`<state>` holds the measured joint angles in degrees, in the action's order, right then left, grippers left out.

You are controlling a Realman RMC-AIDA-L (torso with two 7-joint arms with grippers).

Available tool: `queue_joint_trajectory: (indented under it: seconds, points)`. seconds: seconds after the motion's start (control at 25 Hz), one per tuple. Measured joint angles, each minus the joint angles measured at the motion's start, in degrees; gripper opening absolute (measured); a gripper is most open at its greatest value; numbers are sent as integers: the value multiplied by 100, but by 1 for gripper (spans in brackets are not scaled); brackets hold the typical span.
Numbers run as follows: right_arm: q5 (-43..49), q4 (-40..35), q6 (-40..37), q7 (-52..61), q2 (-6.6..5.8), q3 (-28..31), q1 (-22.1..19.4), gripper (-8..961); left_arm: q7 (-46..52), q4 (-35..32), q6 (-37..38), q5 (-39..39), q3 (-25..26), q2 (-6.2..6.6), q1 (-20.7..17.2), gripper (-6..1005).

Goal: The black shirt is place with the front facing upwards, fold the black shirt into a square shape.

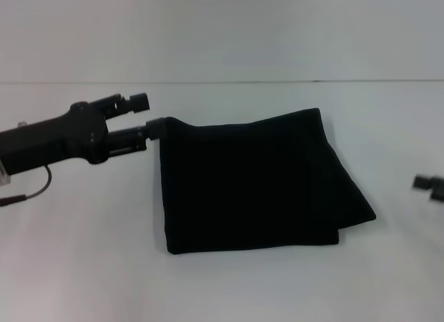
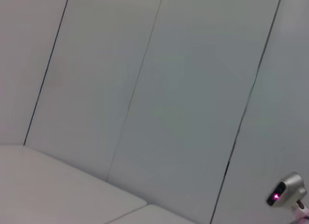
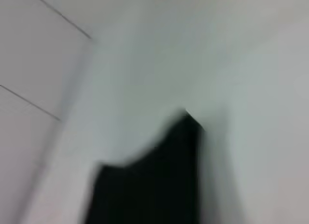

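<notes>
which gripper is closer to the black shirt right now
Right. The right gripper is low, just off the black shirt's right side. The left gripper is higher up, at the shirt's far left corner in the head view.

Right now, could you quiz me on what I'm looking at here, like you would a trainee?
1. True or false: the black shirt lies spread out flat, unfolded.
2. Which gripper is at the shirt's far left corner: A) left gripper B) right gripper?
3. What does the shirt rest on?

Key: 1 false, it is folded into a rough square. 2 A; the right one sits off at the table's right edge. 3 the white table.
</notes>
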<state>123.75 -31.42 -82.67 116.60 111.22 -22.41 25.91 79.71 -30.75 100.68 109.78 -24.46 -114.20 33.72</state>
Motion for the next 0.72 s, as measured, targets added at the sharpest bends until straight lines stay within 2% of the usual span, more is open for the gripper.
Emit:
queue_joint_trajectory:
  seconds: [0.08,0.2,0.28,0.44,0.52,0.6,0.72]
  points:
    - [-365,-51,-482,-547,2,396,-136,839,29,-2,59,-43,4,18,56,812]
    - [-835,-61,-1067,-1453,69,753,-267,881,74,-4,153,-55,-45,65,170,813]
    - [-1028,-88,-1323,-2106,189,802,-277,910,82,-25,161,-31,-195,85,239,815]
    - [-1009,-509,-1579,-2957,447,696,-118,926,94,-239,-28,4,-852,77,308,817]
    - [-815,-981,-1520,-2830,575,552,23,927,316,-493,-217,127,-1262,41,315,818]
    - [-548,-1457,-1432,-2359,632,355,192,928,704,-783,-400,372,-1588,2,315,820]
    - [-66,-2036,-1257,-1562,674,-41,450,929,1176,-1145,-569,752,-1800,-70,315,819]
